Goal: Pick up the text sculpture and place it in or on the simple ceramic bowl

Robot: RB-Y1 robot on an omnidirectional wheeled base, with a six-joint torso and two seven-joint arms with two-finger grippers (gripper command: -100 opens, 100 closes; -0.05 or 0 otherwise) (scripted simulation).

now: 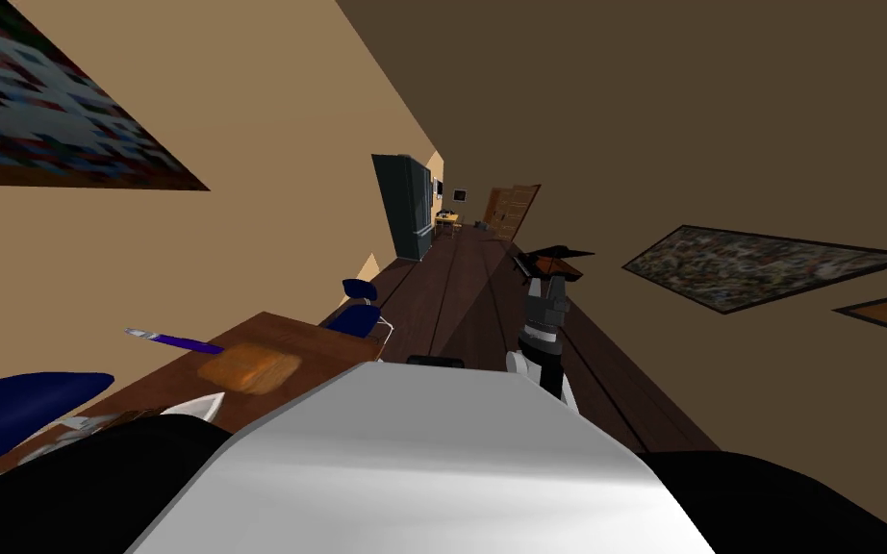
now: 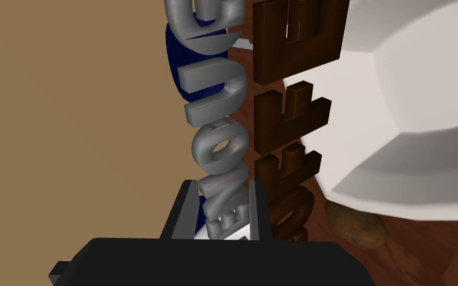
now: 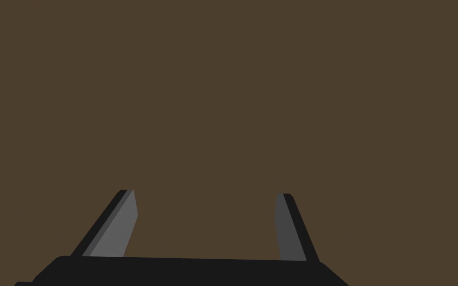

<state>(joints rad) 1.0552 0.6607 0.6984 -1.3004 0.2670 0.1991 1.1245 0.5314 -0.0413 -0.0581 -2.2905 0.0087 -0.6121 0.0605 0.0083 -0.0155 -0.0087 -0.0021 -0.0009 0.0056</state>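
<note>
The text sculpture has a row of grey metallic letters (image 2: 218,99) beside a row of dark brown letters (image 2: 287,119). My left gripper (image 2: 221,183) is shut on the grey row's near end, with its fingers (image 2: 257,208) pressing the letters' sides. The sculpture stretches away from the hand, right next to the big white faceted bowl (image 2: 421,99). I cannot tell whether they touch. My right gripper (image 3: 205,196) is open and holds nothing; that arm (image 1: 543,313) is raised over the floor to my right.
A brown potato-like lump (image 2: 357,226) lies on the dark wooden table (image 2: 421,253) under the bowl's edge. In the head view the table (image 1: 278,332) carries a purple-handled tool (image 1: 177,339) and an orange-brown slab (image 1: 249,367). Blue chairs (image 1: 360,308) stand around it.
</note>
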